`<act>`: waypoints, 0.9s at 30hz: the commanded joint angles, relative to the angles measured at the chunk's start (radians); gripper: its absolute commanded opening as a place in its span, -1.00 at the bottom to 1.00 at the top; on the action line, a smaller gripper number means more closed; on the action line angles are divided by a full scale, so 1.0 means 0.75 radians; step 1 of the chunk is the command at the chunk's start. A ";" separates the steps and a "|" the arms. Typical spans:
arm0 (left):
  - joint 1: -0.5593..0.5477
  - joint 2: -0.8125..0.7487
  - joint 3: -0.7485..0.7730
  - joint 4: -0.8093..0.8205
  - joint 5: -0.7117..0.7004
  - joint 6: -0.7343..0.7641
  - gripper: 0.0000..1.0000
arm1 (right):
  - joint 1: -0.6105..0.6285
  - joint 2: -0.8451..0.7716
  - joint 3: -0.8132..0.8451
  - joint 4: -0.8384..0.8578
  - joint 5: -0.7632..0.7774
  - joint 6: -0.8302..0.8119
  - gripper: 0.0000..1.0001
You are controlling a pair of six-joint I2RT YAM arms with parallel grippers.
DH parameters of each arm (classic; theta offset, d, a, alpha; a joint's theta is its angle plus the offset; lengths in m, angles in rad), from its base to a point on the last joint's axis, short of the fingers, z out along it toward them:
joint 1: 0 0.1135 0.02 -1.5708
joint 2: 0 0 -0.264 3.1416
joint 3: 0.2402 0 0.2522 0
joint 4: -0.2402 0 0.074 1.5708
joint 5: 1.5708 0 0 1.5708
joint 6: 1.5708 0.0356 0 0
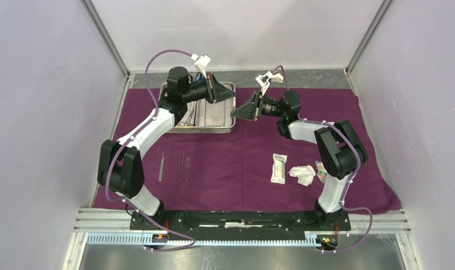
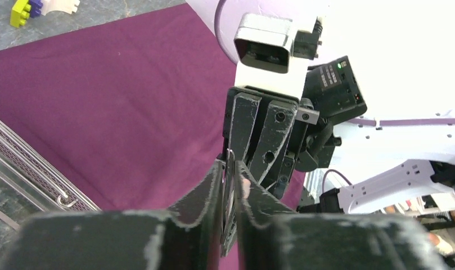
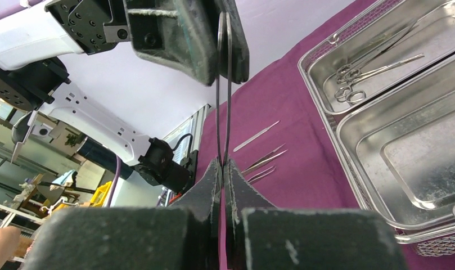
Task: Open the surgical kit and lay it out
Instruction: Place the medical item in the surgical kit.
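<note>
Steel tweezers (image 3: 223, 118) up in the air over the purple cloth (image 1: 242, 163), by the edge of the tray (image 1: 214, 130), clamped at one end in the left end effector (image 3: 225, 76) and at the other in the right end effector (image 3: 222, 166). Farther out on the cloth, a white packet (image 1: 279, 169) and gauze (image 1: 302, 174), side by side.

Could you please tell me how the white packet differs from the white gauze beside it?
The white packet is flat and rectangular; the white gauze is crumpled and shapeless. The packet carries print; the gauze is plain. Both are white and lie on the purple cloth.
</note>
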 commanded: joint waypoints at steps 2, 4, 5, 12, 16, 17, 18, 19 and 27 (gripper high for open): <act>0.006 -0.065 0.036 -0.052 0.134 0.243 -0.27 | 0.007 -0.036 0.001 0.138 -0.018 0.002 -0.99; 0.005 -0.082 0.017 -0.047 0.162 0.258 -0.06 | 0.006 -0.050 -0.001 0.146 -0.023 0.002 -0.99; 0.005 -0.087 0.002 -0.042 0.173 0.251 0.01 | 0.006 -0.055 -0.002 0.148 -0.023 0.001 -0.99; 0.005 -0.103 -0.055 0.046 0.223 0.189 0.09 | 0.006 -0.072 -0.013 0.153 -0.028 -0.004 -0.99; 0.004 -0.103 -0.063 0.033 0.231 0.196 0.05 | 0.005 -0.087 -0.017 0.152 -0.026 -0.006 -0.99; 0.005 -0.105 -0.066 0.032 0.233 0.198 0.04 | 0.005 -0.089 -0.020 0.147 -0.026 -0.011 -0.99; 0.005 -0.104 -0.066 0.034 0.231 0.198 0.04 | 0.006 -0.092 -0.020 0.143 -0.025 -0.014 -0.99; 0.004 -0.100 -0.064 0.036 0.232 0.191 0.02 | 0.006 -0.094 -0.020 0.139 -0.026 -0.016 -0.99; 0.003 -0.067 -0.047 0.114 0.271 0.094 -0.29 | 0.006 -0.093 -0.025 0.119 -0.027 -0.024 -0.99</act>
